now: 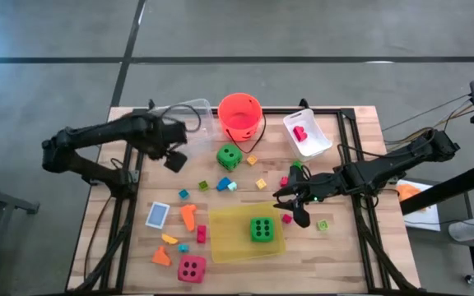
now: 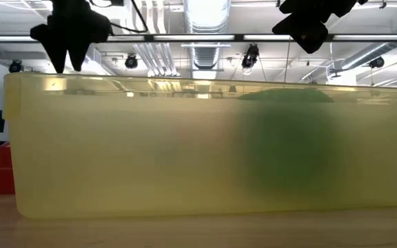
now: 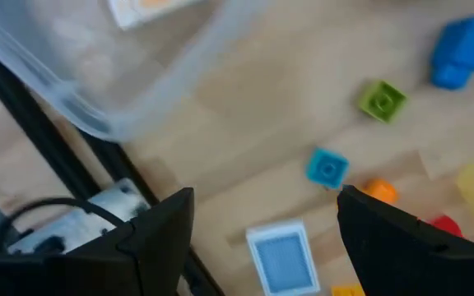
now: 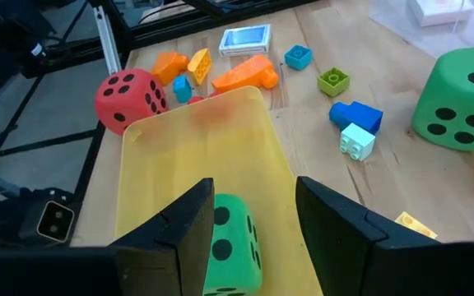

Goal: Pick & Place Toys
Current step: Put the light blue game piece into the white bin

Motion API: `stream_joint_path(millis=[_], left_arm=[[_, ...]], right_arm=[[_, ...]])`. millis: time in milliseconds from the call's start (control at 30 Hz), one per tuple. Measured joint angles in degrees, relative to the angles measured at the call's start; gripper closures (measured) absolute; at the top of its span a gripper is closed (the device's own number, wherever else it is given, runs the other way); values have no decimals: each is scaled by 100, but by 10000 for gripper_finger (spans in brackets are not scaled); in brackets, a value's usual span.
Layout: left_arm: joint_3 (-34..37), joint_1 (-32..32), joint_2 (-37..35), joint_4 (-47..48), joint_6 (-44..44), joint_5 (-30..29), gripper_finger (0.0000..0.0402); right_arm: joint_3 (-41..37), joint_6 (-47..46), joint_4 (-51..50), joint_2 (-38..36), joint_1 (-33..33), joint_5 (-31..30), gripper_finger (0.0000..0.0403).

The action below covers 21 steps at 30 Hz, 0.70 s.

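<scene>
One green die [image 1: 261, 229] rests on the flat yellow tray [image 1: 225, 247]; in the right wrist view the die [image 4: 230, 247] lies below and beyond my right gripper [image 4: 253, 234]. That gripper [image 1: 296, 205] hangs open over the tray's right edge and touches nothing. A second green die [image 1: 229, 156] and a pink die [image 1: 191, 268] sit on the table among small bricks and a blue card [image 1: 157, 215]. My left gripper [image 1: 175, 158] hovers open above the table's left part, pointing down, with the edge of a clear tub, the card [image 3: 282, 259] and loose bricks below it.
The orange-red bucket [image 1: 239, 115] stands at the far middle. A clear tub [image 1: 183, 115] is to its left and a white tub [image 1: 307, 131] holding a pink piece to its right. The tray's wall [image 2: 116, 151] fills the low view.
</scene>
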<state>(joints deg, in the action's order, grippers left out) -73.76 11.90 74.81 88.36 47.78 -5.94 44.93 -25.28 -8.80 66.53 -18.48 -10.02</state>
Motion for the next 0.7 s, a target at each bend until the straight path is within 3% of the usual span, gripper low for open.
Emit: stream_joint_path(millis=[233,367,700], left_arm=[[211,-1208,2,-140,848,-20,116],[667,-1704,2,-452,1368,-69,115],[2016,-1807,4,-2316,668,-25,115]], right_arm=[[0,-20,-131,-1,-2,2,236],[0,-22,-176,-1,-2,1,236],[0,-22,-171,-1,-2,0,236]])
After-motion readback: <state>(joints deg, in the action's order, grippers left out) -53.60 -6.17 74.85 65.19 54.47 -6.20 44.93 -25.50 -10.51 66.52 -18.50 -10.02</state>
